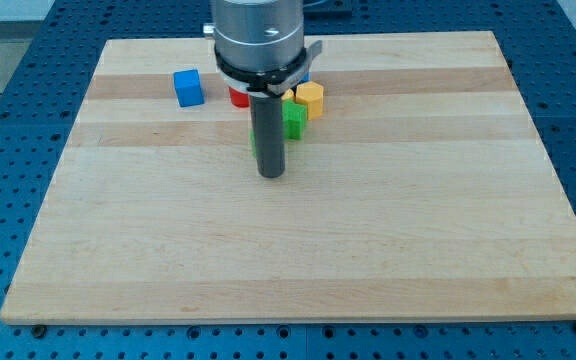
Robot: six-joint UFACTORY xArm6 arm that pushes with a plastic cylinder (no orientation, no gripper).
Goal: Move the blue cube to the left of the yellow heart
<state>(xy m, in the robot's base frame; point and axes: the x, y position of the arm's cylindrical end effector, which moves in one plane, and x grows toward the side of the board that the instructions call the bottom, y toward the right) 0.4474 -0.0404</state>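
Nearest the camera lies a wide bare stretch of the pale wooden tabletop (pixel 298 270), and just beyond it my tip (pixel 271 176), the lower end of the straight dark rod that serves as end effector, rests on the wood; having nothing to open or close, it grips nothing and touches no block that I can see. Just above and to the view's right of the rod sits a tight cluster: a green block (pixel 294 121) of unclear shape right beside the rod, a yellow block (pixel 310 100) touching it at the upper right, which is a hexagon, the yellow heart being mostly hidden to its left, a red block (pixel 239 97) mostly hidden behind the arm's grey housing, and a sliver of another blue piece (pixel 304 79) behind the yellow one. The blue cube (pixel 189 87) stands alone toward the view's upper left, well apart from the cluster. It is already on the heart's left side but far off, so the push has hardly begun. To do it well, I judge the tip should circle round to the cube's far left face, staying clear of the cluster, then press through the cube's centre toward the view's right, slowly, stopping short of the red block
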